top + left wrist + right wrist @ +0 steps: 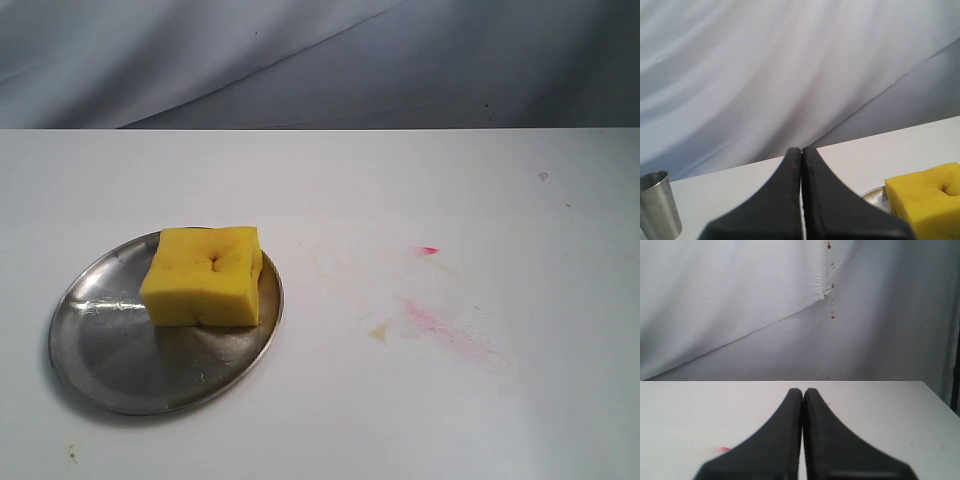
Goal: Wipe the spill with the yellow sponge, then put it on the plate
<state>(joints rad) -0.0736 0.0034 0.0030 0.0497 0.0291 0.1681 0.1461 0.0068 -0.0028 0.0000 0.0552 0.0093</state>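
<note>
The yellow sponge (205, 275) lies on the far right part of the silver plate (120, 345), at the table's left. The spill (379, 333) is a small amber blob on the white table, right of the plate. In the left wrist view, the sponge (927, 197) and a sliver of the plate (873, 195) show beside my left gripper (801, 150), which is shut on nothing. My right gripper (803, 390) is also shut and empty, above bare table. Neither gripper appears in the exterior view.
A pink-red smear (440, 325) and a small red dot (428, 250) mark the table right of the spill; the dot (724, 449) also shows in the right wrist view. A metal cup (659, 205) stands in the left wrist view. Grey cloth hangs behind.
</note>
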